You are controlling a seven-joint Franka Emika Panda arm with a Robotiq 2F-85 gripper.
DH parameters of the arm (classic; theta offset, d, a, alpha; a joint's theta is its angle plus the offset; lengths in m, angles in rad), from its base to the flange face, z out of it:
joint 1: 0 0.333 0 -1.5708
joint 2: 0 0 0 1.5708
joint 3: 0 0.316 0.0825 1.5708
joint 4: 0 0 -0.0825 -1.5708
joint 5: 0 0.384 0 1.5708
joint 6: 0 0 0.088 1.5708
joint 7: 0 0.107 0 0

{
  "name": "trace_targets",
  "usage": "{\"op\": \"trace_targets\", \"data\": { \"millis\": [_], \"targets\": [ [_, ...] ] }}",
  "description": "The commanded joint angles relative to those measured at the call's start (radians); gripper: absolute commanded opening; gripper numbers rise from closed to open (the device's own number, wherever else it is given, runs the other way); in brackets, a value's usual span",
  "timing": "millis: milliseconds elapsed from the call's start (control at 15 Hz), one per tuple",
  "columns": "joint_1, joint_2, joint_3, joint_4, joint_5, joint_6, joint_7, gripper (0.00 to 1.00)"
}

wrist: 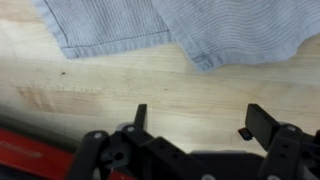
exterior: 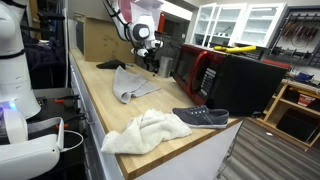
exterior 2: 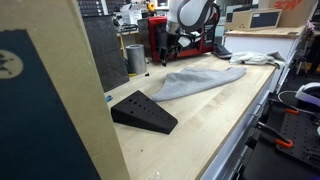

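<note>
A: Grey woven fabric, logged first: the grey cloth (exterior: 133,82) is laid flat, a bit rumpled, on the wooden bench (exterior: 95,105), about mid-bench.

B: Noted. Direction from the gripper (wrist: 200,115)?

A: In the wrist view the cloth is found straight ahead of the fingertips, across the top of the frame. A strip of bare wood is left between. No contact is seen.

B: Long axis?

A: In an exterior view the cloth (exterior 2: 200,80) is stretched along the bench's length. The gripper (exterior 2: 165,60) is positioned beside one end of it, on the microwave side. Only one arm is fitted, so no nearer-arm call is needed.

B: Jaw state?

A: Spread wide. Both fingers (wrist: 140,112) are shown with bare wood and a small black-and-red item in the gap. Nothing is gripped and nothing is touched. The gripper is held low over the wood; the tips do not rest on it.

B: Surroundings, quick.

A: A red-and-black microwave (exterior: 215,75) is placed just behind the gripper. A white towel (exterior: 145,130) and a dark shoe (exterior: 200,116) are left at one end of the bench, well apart from the cloth. A black wedge (exterior 2: 143,112) is set at the opposite end.
</note>
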Motion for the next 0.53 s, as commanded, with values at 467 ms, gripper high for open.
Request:
{"op": "trace_targets", "data": {
  "millis": [467],
  "targets": [
    [0.093,0.089,-0.08,0.045,0.013,0.031,0.254,1.0]
  ]
}}
